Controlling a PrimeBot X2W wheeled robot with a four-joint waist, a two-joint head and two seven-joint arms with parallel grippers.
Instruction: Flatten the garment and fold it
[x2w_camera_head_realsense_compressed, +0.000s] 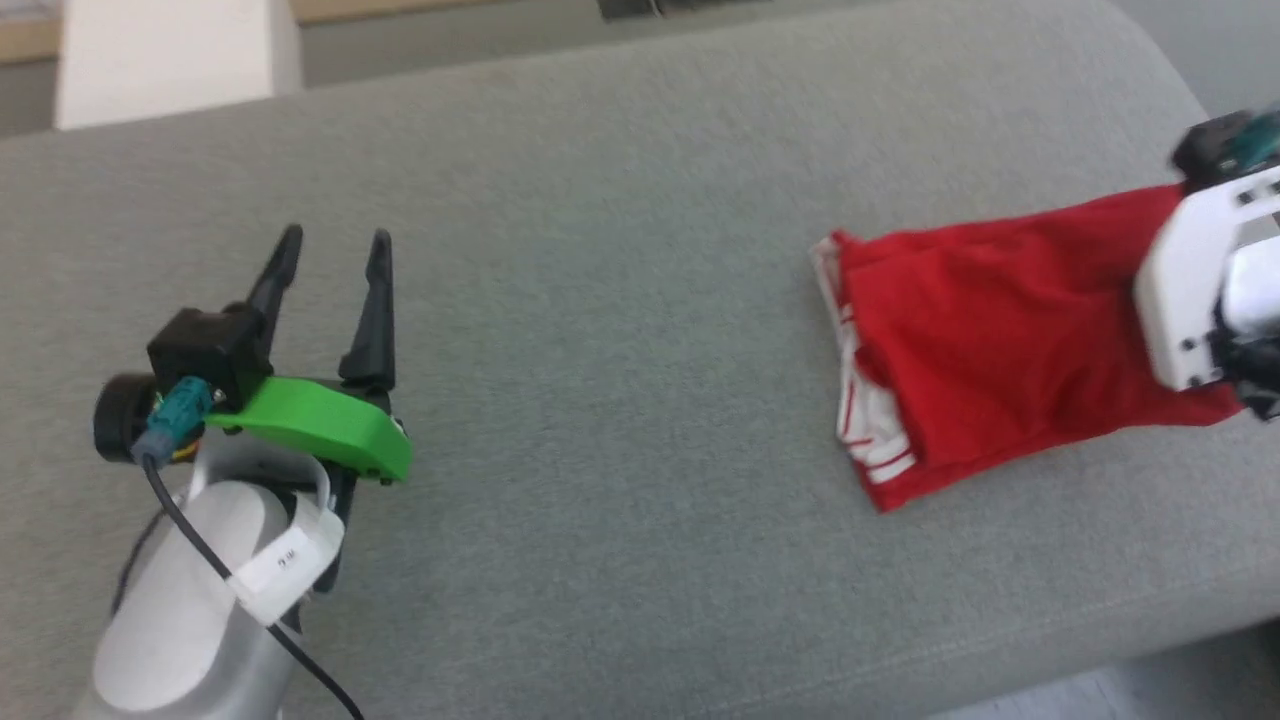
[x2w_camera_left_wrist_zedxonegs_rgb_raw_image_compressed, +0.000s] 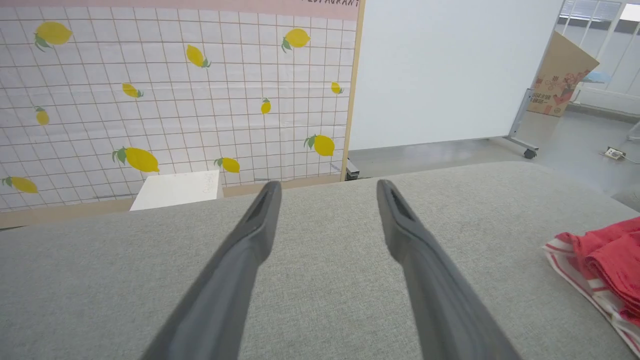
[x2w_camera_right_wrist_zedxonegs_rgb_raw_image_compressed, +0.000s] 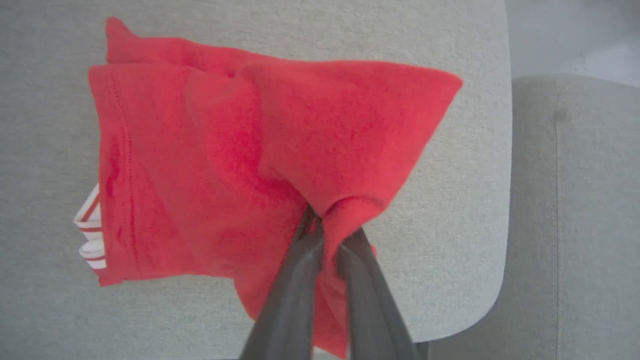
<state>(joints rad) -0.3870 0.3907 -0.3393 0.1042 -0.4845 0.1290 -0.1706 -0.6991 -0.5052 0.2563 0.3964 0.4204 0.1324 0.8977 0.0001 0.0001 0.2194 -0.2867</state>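
Red garment sits bunched near the right end of the grey upholstered surface. In the head view, striped white trim shows at its left edge. Right gripper: jaws pressed together, pinching a fold of the red cloth, fabric gathered to the pinch. Left gripper: well apart from it, over bare upholstery, jaws spread, nothing between them. Lemon-print wall behind.

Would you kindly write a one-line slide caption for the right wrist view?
Right gripper shut on a pinched fold of the bunched red jersey, which lies on the grey cushion.
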